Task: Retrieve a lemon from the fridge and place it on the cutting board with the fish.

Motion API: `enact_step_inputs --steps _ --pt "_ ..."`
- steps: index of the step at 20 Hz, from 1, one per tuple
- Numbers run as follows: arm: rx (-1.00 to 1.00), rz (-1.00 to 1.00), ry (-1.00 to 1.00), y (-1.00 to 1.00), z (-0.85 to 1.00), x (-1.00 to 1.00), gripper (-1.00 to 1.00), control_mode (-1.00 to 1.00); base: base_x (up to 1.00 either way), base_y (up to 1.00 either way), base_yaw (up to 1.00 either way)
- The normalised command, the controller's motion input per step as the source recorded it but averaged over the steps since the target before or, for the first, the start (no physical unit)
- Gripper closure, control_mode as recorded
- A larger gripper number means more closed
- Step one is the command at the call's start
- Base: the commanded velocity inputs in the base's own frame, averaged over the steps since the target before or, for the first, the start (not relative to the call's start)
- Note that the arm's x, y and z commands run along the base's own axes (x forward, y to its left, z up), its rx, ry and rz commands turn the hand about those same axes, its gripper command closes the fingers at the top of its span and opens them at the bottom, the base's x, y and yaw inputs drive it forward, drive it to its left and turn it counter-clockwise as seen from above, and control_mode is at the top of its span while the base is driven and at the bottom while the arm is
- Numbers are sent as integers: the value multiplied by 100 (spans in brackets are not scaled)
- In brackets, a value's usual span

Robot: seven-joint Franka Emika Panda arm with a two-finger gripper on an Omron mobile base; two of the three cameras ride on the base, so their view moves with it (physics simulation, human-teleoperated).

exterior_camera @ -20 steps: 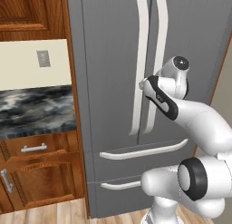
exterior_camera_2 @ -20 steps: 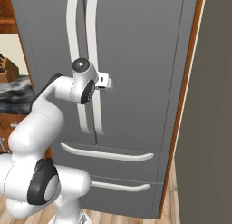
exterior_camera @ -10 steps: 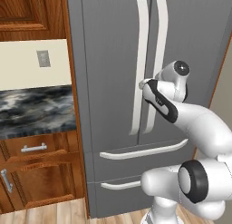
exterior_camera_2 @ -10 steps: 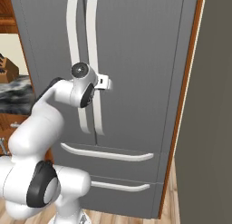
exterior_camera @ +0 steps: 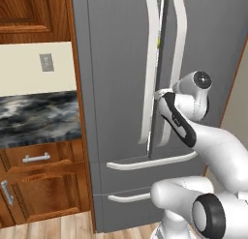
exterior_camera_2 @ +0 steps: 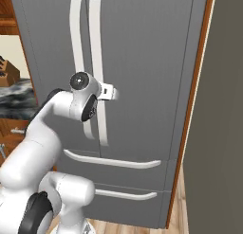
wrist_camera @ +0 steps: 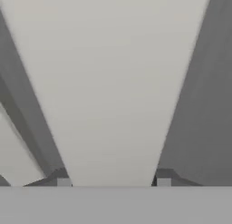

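Grey fridge (exterior_camera: 116, 64) doors shut; jaws apparently clamped on right door handle (wrist_camera: 113, 82).

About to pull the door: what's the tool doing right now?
Tool: closed on the fridge's right door handle.

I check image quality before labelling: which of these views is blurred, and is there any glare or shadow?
Hand view: soft, very close on the long white curved handle, edges fuzzy. Left base view: sharp; tall grey fridge evenly lit, no glare. Right base view: sharp, flat lighting, only faint shading beside the handles.
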Motion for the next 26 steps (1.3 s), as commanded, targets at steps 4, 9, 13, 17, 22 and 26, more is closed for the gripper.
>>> enact_step_inputs --steps 4,9,13,17,22,26 --pt "3 -1 -1 -84 26 -100 100 -100 0 0 0" --pt "19 0 0 -100 17 -100 100 -100 0 0 0" --pt "23 0 5 -100 36 -99 100 -100 0 0 0" --pt "10 0 1 -82 34 -100 100 -100 0 0 0" --pt "-8 -1 3 21 40 -38 100 -100 0 0 0" --pt "-16 -12 1 50 29 -22 -100 -100 0 0 0"
